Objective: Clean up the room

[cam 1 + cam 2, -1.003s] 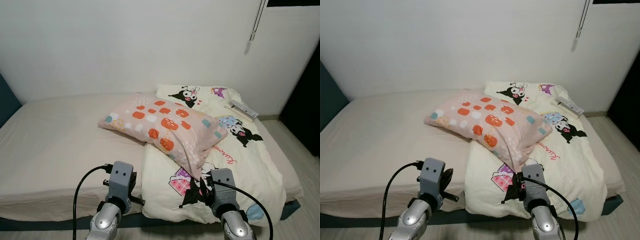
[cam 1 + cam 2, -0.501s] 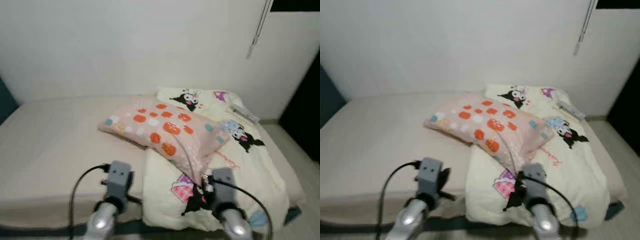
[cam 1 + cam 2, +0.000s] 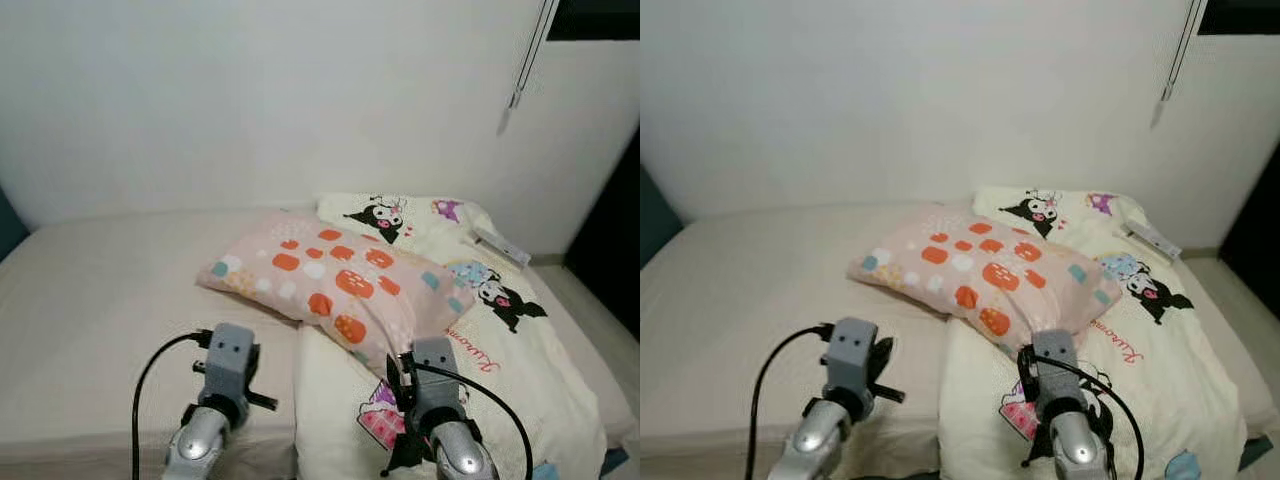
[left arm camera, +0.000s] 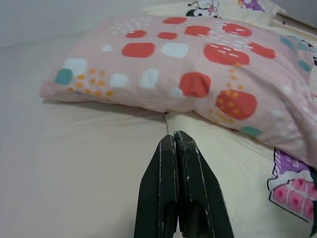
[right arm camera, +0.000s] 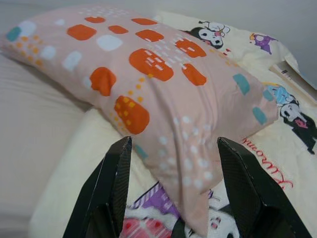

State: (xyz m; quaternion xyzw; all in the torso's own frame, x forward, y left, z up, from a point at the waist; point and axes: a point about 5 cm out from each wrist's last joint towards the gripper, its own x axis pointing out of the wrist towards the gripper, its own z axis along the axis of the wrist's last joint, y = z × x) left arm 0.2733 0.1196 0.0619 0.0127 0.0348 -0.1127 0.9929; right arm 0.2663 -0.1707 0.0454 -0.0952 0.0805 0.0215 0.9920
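1. Bed [image 3: 110, 300]: a wide mattress under a smooth beige sheet, set against the white wall. It carries everything below, and its left half lies bare.

2. Quilt [image 3: 500, 350]: cream cotton printed with dark cartoon figures, soft and lightly rumpled. It covers the right half of the bed from the far wall to the near edge, and we judge it awaits straightening.

3. Pillow [image 3: 335, 285]: a plump rectangle in pink cloth with orange, white and teal blocks. It lies slantwise at mid-bed, its right part resting on the quilt and its left part on the sheet. We take it as the thing to be put in order, since it sits askew and away from either end of the bed.

4. White flat box [image 3: 502, 246]: slim and hard-edged, lying on the far right of the quilt near the wall.

5. Our right gripper [image 5: 173, 191]: fingers spread wide, aimed at the near corner of the pillow, just short of it; we judge it poised to take that corner.

6. Our left gripper [image 4: 174, 144]: fingers pressed together with nothing between, over the sheet near the pillow's near edge.
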